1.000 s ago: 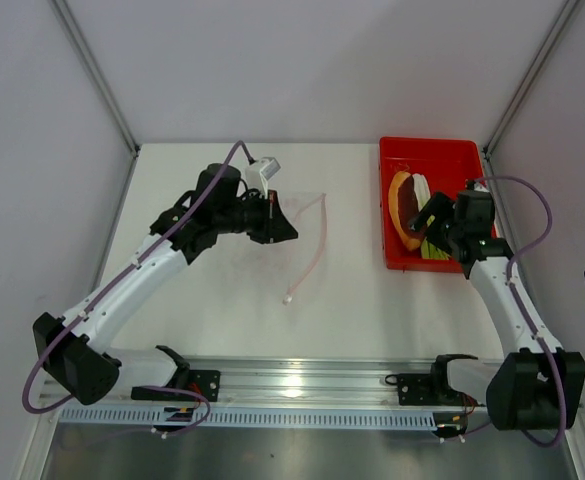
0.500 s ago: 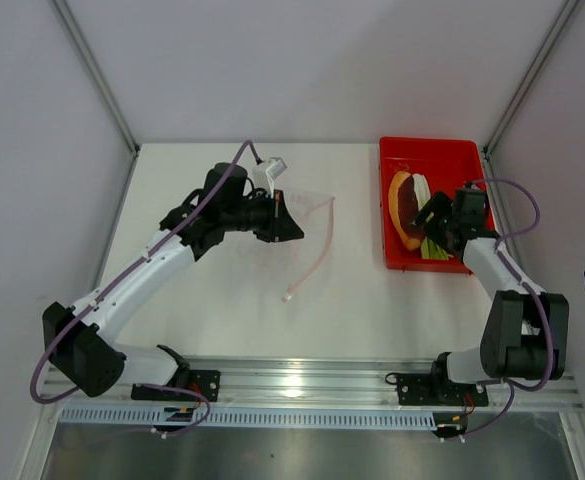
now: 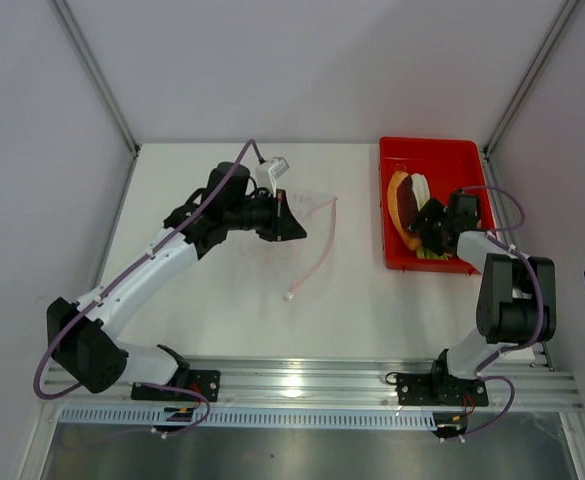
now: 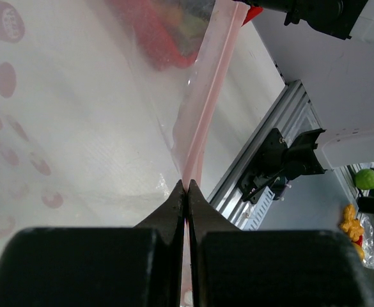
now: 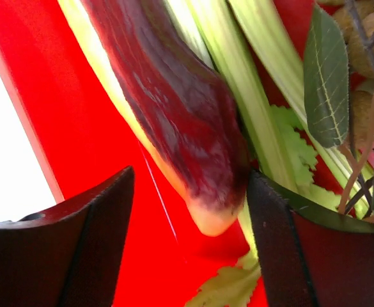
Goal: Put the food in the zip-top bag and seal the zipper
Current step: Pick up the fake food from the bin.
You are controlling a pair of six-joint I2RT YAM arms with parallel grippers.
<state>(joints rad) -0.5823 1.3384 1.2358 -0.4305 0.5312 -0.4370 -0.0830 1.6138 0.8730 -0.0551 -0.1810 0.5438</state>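
The clear zip-top bag (image 3: 312, 212) hangs from my left gripper (image 3: 290, 224), which is shut on its pink-red zipper strip (image 3: 319, 250). The white slider tab (image 3: 288, 297) hangs above the table. In the left wrist view the gripper (image 4: 187, 187) pinches the strip (image 4: 213, 67) beside the dotted bag wall (image 4: 78, 128). My right gripper (image 3: 430, 230) is open in the red tray (image 3: 442, 155), straddling the near tip of the dark-red wedge (image 3: 404, 205). The right wrist view shows the gripper (image 5: 190, 214) around the wedge tip (image 5: 174, 109), the leek stalk (image 5: 238, 77) beside it, and the grapes (image 5: 366, 29) partly behind leaves.
The red tray stands at the back right near the right wall post (image 3: 527, 80). An aluminium rail (image 3: 302, 385) runs along the near edge. Green leaves (image 5: 324, 77) lie among the food. The table's left half (image 3: 172, 300) is bare white.
My right gripper has moved left and down within the tray to the wedge's near end. My left gripper has shifted slightly right with the bag edge, still pinched.
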